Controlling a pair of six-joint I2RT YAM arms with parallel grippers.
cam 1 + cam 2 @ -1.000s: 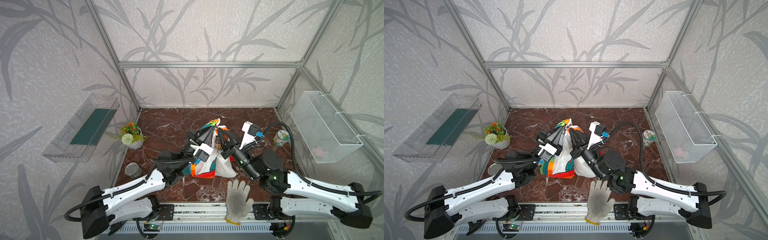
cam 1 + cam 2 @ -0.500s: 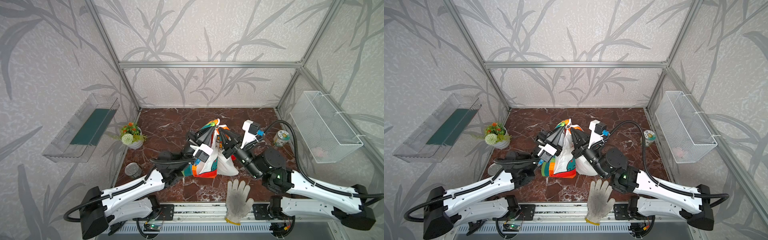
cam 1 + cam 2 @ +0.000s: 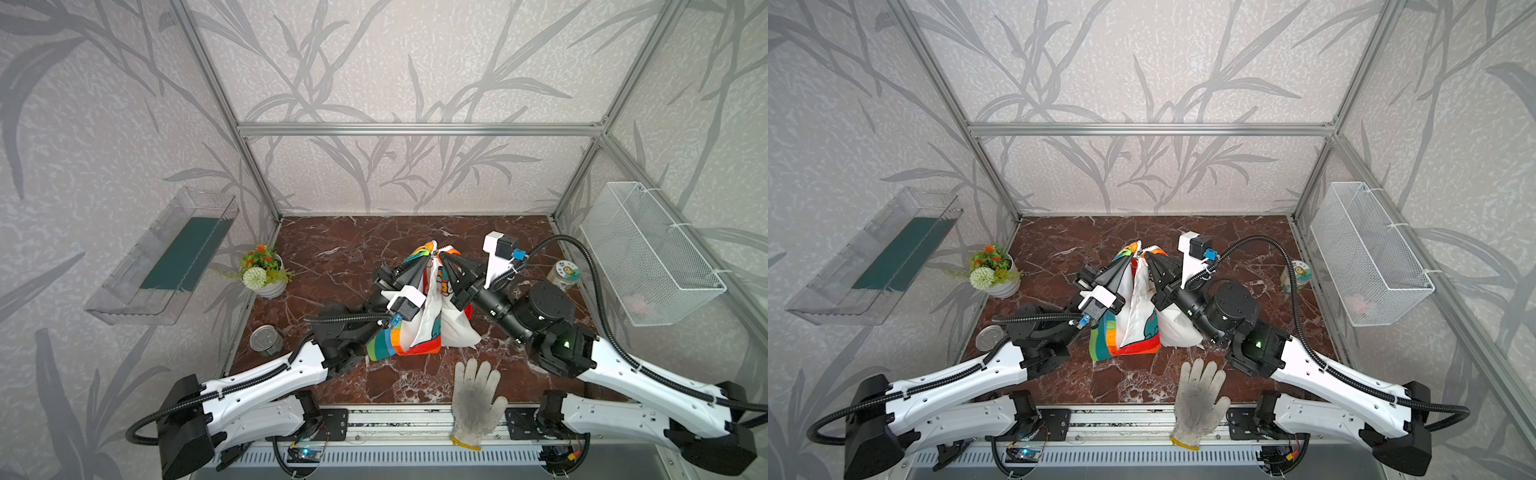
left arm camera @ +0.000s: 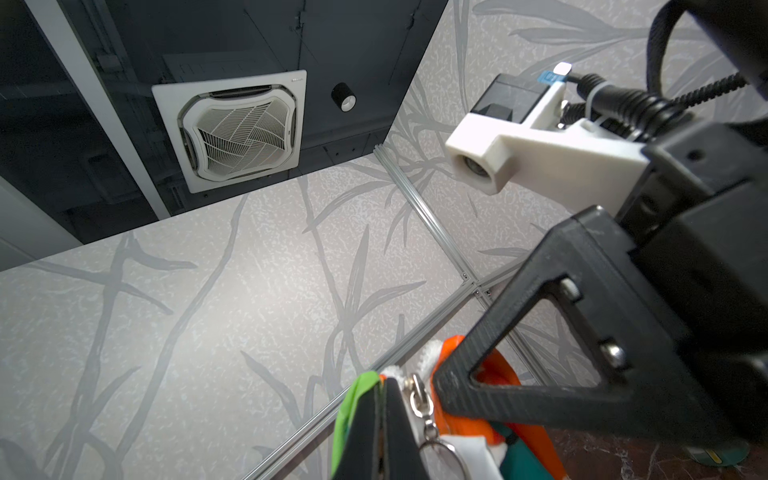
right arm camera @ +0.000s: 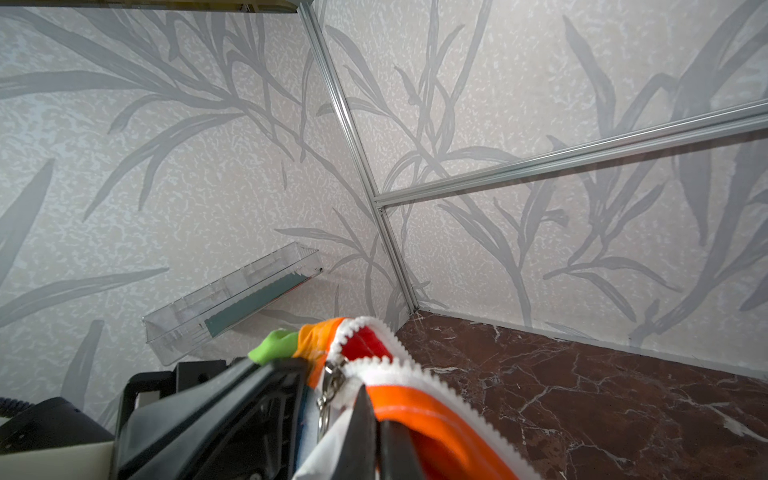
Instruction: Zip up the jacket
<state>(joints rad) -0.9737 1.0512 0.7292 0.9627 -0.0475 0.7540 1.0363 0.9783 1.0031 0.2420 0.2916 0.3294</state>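
Right hand [image 3: 441, 255] and its arm [image 3: 540, 311] slightly farther toward the back wall [image 3: 415, 174] than before.

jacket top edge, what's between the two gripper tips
The metal zipper slider with its ring pull, on the jacket held by the left gripper and right gripper; clearest in the left wrist view.

Red-brown marbled bench [image 3: 332, 249] carrying five things.
At 9 o'clock potted flowers [image 3: 266, 278], at 8 a tin can [image 3: 266, 340], at 3 a small labelled jar [image 3: 563, 276], at 6 a dirty white glove [image 3: 476, 399] overhanging the front edge; the jacket [image 3: 419, 332] rests its lower end at centre.
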